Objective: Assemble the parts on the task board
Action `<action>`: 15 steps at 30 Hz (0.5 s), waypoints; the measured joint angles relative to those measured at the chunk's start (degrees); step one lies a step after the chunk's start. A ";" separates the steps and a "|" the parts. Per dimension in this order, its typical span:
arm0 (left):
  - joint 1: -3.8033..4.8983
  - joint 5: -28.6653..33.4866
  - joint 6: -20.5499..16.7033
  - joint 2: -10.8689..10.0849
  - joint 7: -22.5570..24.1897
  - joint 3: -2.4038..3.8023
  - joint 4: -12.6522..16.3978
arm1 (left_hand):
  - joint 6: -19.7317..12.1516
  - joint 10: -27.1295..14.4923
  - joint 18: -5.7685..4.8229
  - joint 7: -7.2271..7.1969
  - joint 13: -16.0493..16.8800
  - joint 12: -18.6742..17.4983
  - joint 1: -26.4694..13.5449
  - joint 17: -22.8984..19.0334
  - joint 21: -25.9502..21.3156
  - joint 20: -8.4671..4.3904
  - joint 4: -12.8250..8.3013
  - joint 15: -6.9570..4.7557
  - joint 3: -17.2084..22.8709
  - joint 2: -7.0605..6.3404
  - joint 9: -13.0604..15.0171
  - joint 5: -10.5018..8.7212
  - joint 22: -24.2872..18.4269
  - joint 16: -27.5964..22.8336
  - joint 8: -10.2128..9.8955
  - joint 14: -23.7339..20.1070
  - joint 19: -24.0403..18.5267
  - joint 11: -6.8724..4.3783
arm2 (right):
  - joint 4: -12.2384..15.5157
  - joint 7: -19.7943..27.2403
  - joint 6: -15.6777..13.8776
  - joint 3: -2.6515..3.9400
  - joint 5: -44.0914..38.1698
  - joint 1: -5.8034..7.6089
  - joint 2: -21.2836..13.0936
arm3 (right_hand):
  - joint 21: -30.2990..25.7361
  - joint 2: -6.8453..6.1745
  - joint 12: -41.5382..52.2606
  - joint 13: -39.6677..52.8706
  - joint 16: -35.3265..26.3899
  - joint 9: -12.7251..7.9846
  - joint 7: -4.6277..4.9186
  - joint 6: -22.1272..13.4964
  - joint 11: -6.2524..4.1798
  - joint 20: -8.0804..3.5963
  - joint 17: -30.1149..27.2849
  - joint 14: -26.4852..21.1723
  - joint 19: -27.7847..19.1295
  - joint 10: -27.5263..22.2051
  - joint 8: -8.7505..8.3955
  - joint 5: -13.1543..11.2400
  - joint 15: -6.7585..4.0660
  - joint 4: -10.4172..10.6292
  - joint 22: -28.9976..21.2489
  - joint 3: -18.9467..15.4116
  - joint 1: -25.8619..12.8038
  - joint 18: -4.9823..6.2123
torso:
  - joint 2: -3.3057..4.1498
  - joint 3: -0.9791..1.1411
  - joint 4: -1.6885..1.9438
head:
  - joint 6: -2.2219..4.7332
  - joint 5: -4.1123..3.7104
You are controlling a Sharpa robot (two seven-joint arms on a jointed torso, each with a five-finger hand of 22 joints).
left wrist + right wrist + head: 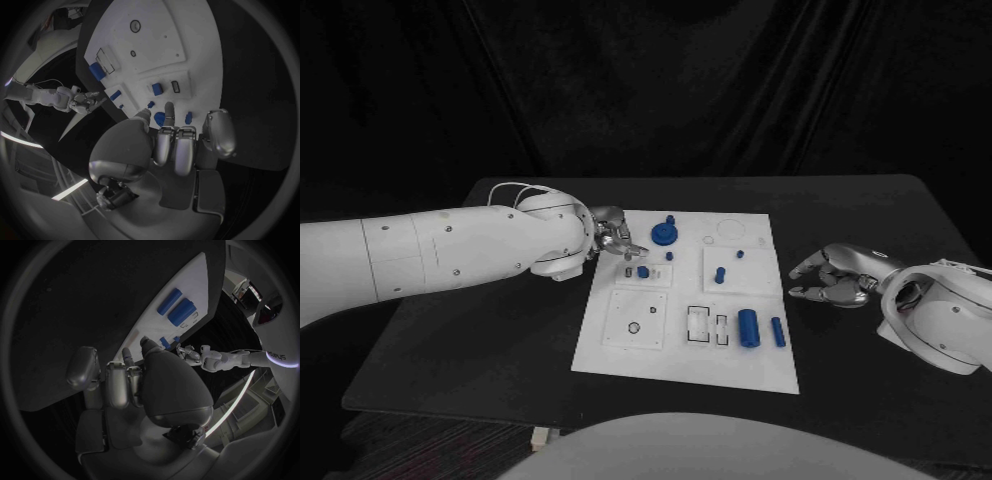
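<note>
The white task board (687,345) lies in the middle of the black table. A round blue part (665,234) stands near its far left corner, with small blue pegs (720,273) close by and two blue cylinders (749,327) lying nearer me. My left hand (613,241) hovers at the board's far left edge, fingers apart and reaching toward the round blue part (160,119) without holding it. Above the table to the right of the board hovers my right hand (845,279), loosely curled and holding nothing. The board's edge (187,280) and the blue cylinders (181,311) appear in the right wrist view.
Square recessed plates (636,320) and slots (710,328) sit on the board's near half. A ring outline (731,230) marks its far right corner. Bare black table (488,340) surrounds the board, and a dark curtain hangs behind.
</note>
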 measured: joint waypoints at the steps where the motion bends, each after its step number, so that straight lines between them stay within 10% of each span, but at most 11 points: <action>1: -0.09 -0.02 -0.02 0.06 0.03 0.00 -0.04 | 0.09 0.00 0.00 -0.09 0.00 0.00 0.00 0.00 0.00 0.00 0.00 0.00 0.00 0.00 -0.15 0.00 0.00 0.00 -0.12 0.00 0.00 0.00 | 0.00 0.00 0.00 0.00 0.00 0.00 0.00 | 0.00 0.00 0.00 0.00 0.00 0.00 0.00 0.00 0.00 0.00 0.00 0.00 0.00 0.00 0.00 0.00 0.00 0.00 0.00 0.00 0.00 0.00 | 0.01 -0.01 0.00 | 0.00 0.01; 15: -1.30 -0.17 0.39 1.22 -0.30 0.00 -0.74 | 1.51 0.00 0.00 -0.08 0.00 -0.01 -0.70 0.00 -0.23 0.00 0.87 0.00 -0.87 0.07 -2.09 -1.94 0.00 0.00 -0.55 0.00 0.00 0.00 | -0.04 0.02 0.00 0.00 0.00 -0.13 0.03 | 0.00 -0.01 -0.18 0.03 0.00 0.01 0.00 0.00 0.00 0.00 0.00 0.00 0.00 0.00 0.00 0.00 0.00 0.00 0.00 0.00 -0.01 0.00 | 0.02 -0.01 -0.01 | 0.00 0.21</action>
